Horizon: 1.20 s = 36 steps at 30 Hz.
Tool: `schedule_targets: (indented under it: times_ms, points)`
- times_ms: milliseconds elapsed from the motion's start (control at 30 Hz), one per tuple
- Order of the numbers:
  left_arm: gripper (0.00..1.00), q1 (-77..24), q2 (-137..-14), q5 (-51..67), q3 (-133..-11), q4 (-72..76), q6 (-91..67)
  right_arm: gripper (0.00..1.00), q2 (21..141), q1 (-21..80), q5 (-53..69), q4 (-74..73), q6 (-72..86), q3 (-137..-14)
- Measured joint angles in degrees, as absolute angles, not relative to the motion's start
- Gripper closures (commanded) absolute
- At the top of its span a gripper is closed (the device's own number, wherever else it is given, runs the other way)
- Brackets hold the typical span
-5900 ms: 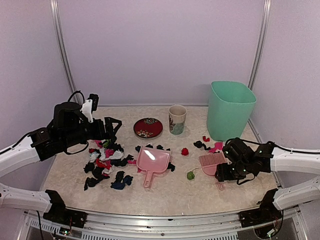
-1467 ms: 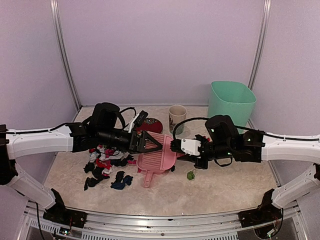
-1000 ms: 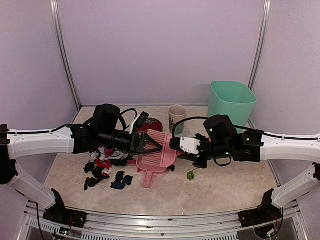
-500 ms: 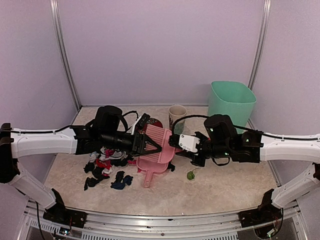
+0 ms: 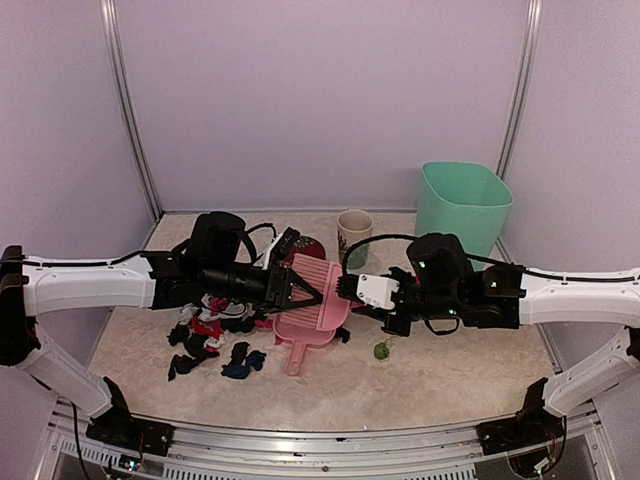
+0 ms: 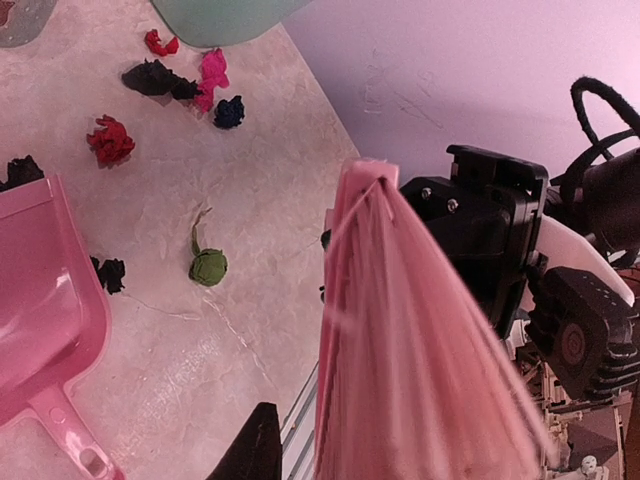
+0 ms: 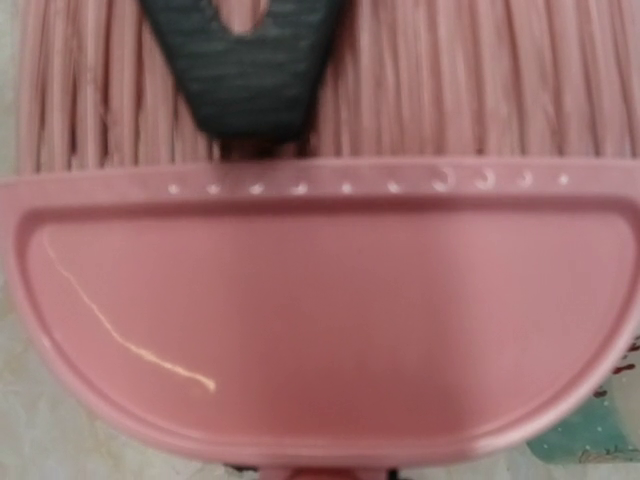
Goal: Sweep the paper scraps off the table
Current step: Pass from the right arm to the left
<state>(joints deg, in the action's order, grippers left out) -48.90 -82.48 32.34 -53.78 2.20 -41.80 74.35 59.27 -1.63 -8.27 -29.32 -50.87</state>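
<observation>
1. Closest to the arms, the big flat beige stone-look table (image 5: 450, 375) has a metal rail along its front edge.
2. On its left side lies a heap of small crumpled paper scraps (image 5: 215, 328). Most are black, and some are red, pink, white and blue.
3. Just right of the heap sits a pink plastic dustpan with a short handle (image 5: 300, 338). It lies flat, with its handle toward the near edge. A few black scraps lie right beside its edges, on the table and not inside. The part of its floor seen from the left wrist is plain pink.
4. A little round green scrap with a thin tail (image 5: 381, 350) lies on the table to the right of the dustpan.
5. Above the dustpan a pink comb-like plastic brush (image 5: 330, 300) hangs tilted in the air between the two claws.
6. The right claw (image 5: 345, 288) grasps the brush at its handle end.
7. The left claw (image 5: 308, 285) is closing. Its fingers (image 7: 245, 80) are still a little apart with the bristles between them.
8. Farther right, red (image 6: 110, 140), black, pink and dark blue scraps lie on the table near the bin.
9. A red round plate (image 5: 312, 246) peeks out behind the left claw. I cannot tell what is on it.
10. A tall cream cup with a picture on it (image 5: 353, 240) stands upright. Its inside is too small to make out.
11. At the far right stands a big mint-green plastic bin (image 5: 460, 225) with an open top. Only its green inside walls show.
</observation>
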Motion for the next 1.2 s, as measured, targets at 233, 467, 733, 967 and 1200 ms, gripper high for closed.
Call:
schedule_targets:
  times_ms: [233, 467, 733, 967, 1200]
  points:
    - [0.76, -48.8, -81.7, 31.9, -53.7, 2.2, -41.8, 1.00, 74.3, 59.3, -1.7, -8.2, -29.1, -50.6]
    - [1.00, -48.8, -81.7, 31.9, -53.4, 3.2, -42.2, 1.00, 74.3, 59.6, -1.3, -8.2, -28.9, -50.6]
    - [1.00, -48.8, -81.7, 31.9, -53.3, 3.9, -42.2, 0.65, 73.8, 59.6, -1.1, -8.1, -28.0, -50.2]
    - [1.00, -47.7, -80.7, 31.1, -52.0, 4.2, -42.3, 0.28, 70.8, 59.4, -1.2, -7.2, -24.4, -49.1]
    - [1.00, -45.0, -76.8, 31.0, -47.0, 8.3, -43.5, 0.23, 64.7, 54.2, 4.3, -7.3, -18.5, -46.9]
